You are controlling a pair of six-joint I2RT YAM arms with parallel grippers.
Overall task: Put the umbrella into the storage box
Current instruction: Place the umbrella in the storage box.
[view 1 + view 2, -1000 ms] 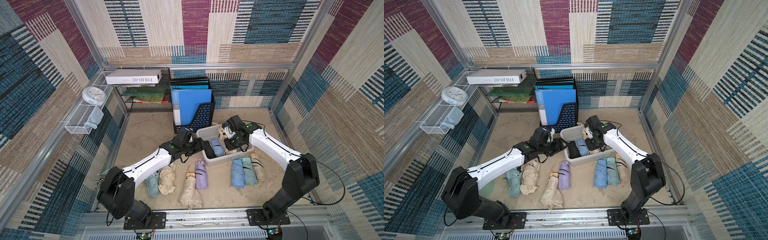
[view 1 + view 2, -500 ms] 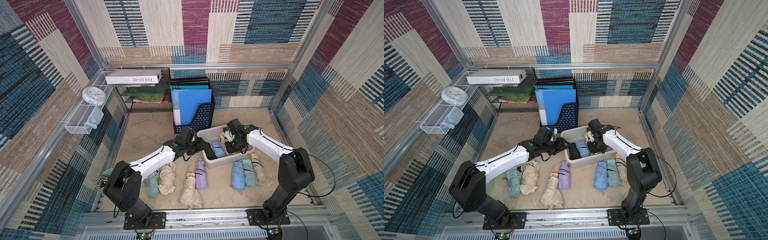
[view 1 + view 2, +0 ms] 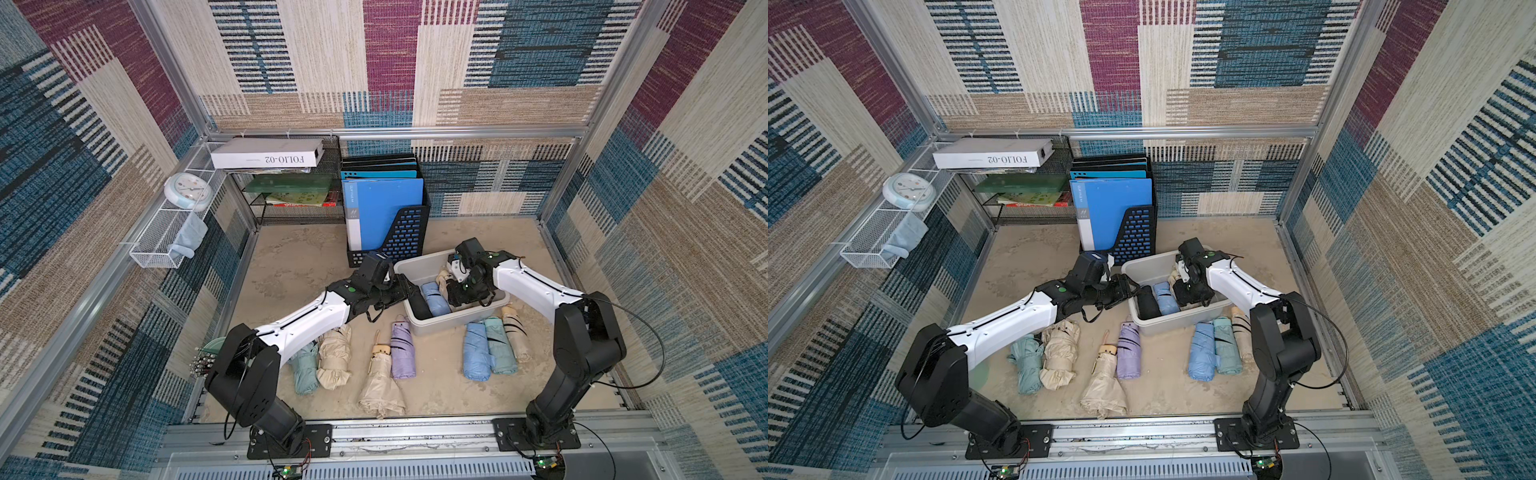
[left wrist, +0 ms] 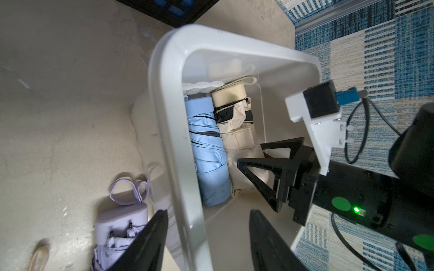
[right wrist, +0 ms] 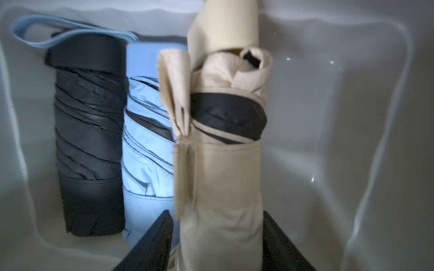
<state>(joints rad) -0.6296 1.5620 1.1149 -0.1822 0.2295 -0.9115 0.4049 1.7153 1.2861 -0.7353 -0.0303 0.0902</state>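
Three folded umbrellas (image 5: 145, 152) side by side in storage box (image 3: 453, 323); beige umbrella (image 5: 223, 164), judged light, soft, slippery, best pinched mid-body, unclamped between parted jaws of right gripper (image 5: 216, 213); left gripper (image 4: 206, 211) parted astride box wall, empty.

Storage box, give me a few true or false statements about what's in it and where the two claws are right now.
1. Three folded umbrellas lie in the storage box: a black umbrella, a light blue umbrella and a beige umbrella. True.
2. The lilac umbrella is inside the box. False: it lies on the table, just outside the box's wall.
3. The left claw straddles the box's rim, jaws apart. True.
4. The right claw hangs outside the box. False: it is down inside, with the beige umbrella between its fingers.
5. The beige umbrella lies between the other two. False: the light blue one is in the middle.
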